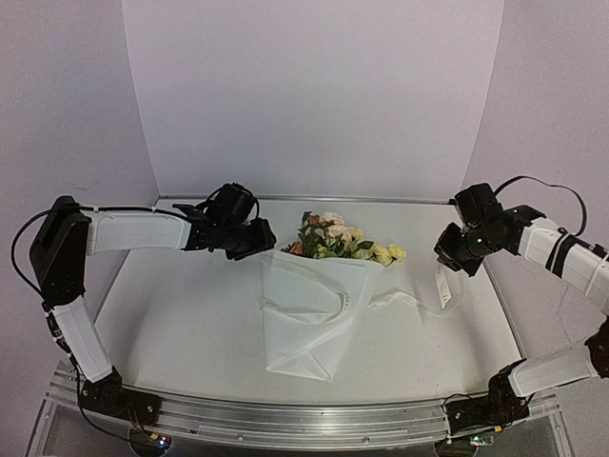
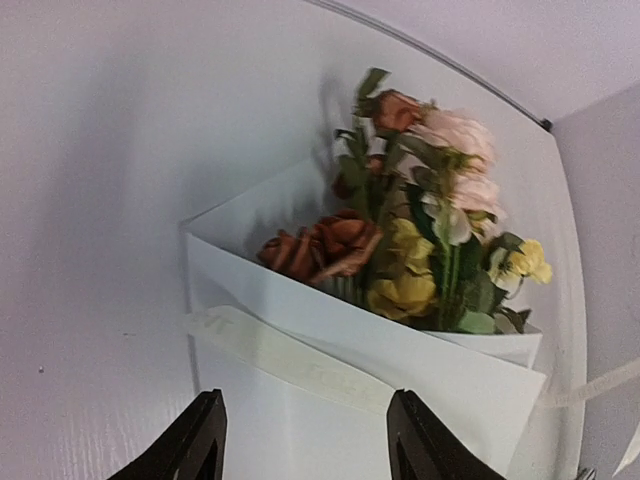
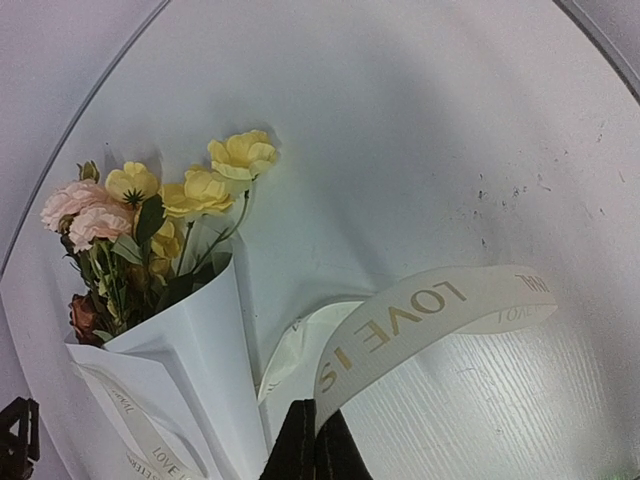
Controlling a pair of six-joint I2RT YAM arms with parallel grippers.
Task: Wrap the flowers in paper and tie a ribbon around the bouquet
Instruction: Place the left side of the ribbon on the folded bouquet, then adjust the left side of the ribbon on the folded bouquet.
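The bouquet lies on the table with the flowers (image 1: 338, 238) pointing away from me, sheathed in the white paper (image 1: 309, 319) cone. The ribbon (image 1: 419, 303) crosses the paper and runs right, up to my right gripper (image 1: 455, 255). In the right wrist view that gripper (image 3: 315, 445) is shut on the ribbon (image 3: 420, 310), which loops away printed "LOVE IS", beside the paper (image 3: 200, 350) and flowers (image 3: 150, 220). My left gripper (image 1: 257, 238) hovers at the cone's upper left corner. It stands open (image 2: 305, 445) over the paper (image 2: 300, 310), with nothing between its fingers, just short of the ribbon (image 2: 290, 355) band below the flowers (image 2: 420, 240).
White backdrop walls (image 1: 314, 95) close the table at the back and sides. An aluminium rail (image 1: 304, 419) runs along the near edge between the arm bases. The left gripper's dark tip (image 3: 15, 440) shows at the right wrist view's bottom left corner.
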